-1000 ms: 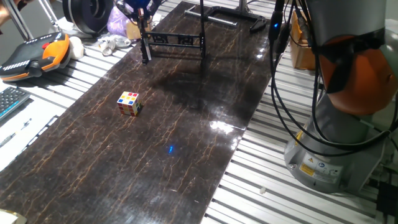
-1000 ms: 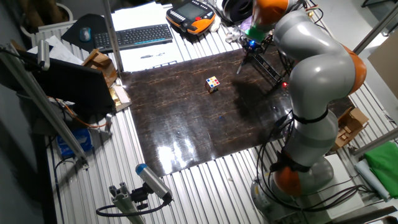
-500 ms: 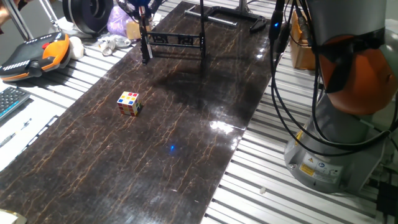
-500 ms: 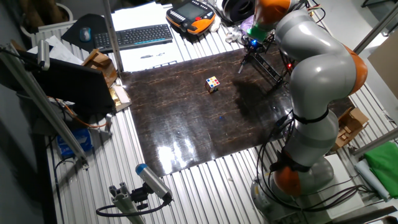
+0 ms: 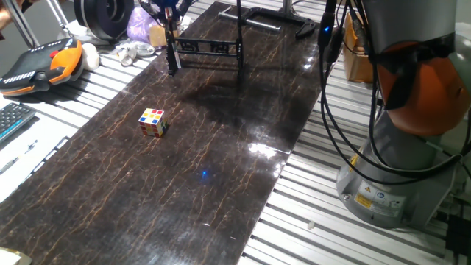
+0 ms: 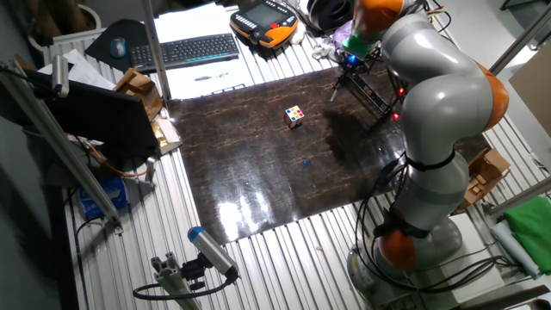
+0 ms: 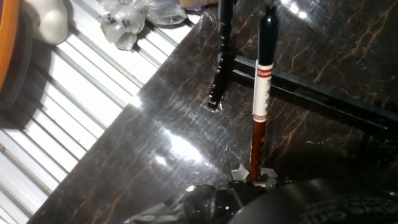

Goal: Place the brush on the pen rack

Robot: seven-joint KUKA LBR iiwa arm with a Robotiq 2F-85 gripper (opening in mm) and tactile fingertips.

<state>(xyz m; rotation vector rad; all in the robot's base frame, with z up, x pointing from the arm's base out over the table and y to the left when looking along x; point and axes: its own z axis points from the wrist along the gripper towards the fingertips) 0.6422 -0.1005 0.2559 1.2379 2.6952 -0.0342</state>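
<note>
In the hand view my gripper [image 7: 252,177] is shut on the brush [image 7: 260,93], a thin stick with a red-brown shaft, a white label and a black far end. The brush points away from the hand, across the crossbar of the black pen rack [image 7: 311,90] and beside one upright leg. In one fixed view the gripper [image 5: 163,9] hangs over the left end of the pen rack [image 5: 207,48] at the far end of the dark mat. In the other fixed view the gripper [image 6: 349,57] is at the pen rack [image 6: 375,91]. I can make out the brush in the fixed views.
A multicoloured puzzle cube [image 5: 153,122] [image 6: 294,115] sits on the dark marbled mat [image 5: 213,169]. An orange teach pendant [image 5: 44,62], crumpled plastic [image 7: 127,22] and a keyboard [image 6: 185,50] lie on the slatted table beside the mat. The robot base [image 5: 401,147] stands to the right.
</note>
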